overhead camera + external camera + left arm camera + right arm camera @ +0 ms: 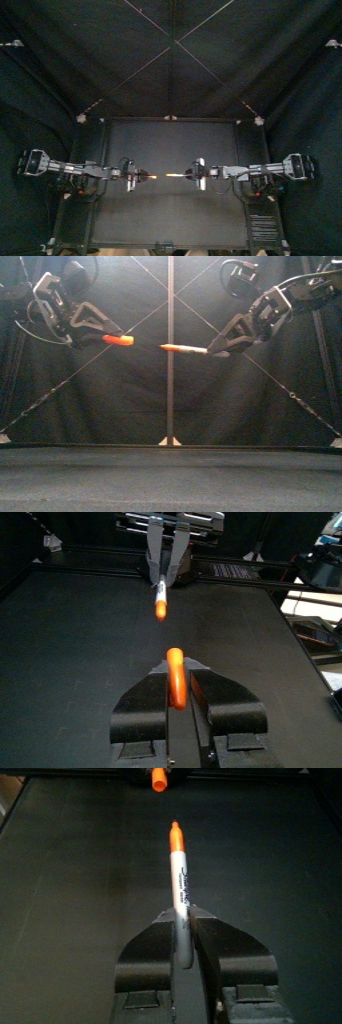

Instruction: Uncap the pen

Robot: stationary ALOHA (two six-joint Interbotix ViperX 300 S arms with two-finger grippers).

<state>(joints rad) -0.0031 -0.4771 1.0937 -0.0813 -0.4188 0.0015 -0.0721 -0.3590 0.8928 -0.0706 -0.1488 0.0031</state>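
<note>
Unreadable dark print along the barrel of the pen (pixel 178 878)

small orange plastic pen cap (pixel 174 672) looked smooth and glossy | slim white plastic pen with an orange tip (pixel 178 878) looked smooth, faintly shiny | flat black table top (pixel 80 858) was matt and even | black cloth back curtain (pixel 80 60) hung dull and creased

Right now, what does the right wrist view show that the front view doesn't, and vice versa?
Only the right wrist view: dark print along the pen's pale barrel, clamped in the right gripper. Only the front view: the left gripper gripping the orange cap, both pieces held high above the table. Both: the cap is off, a clear gap from the pen's orange tip.
</note>
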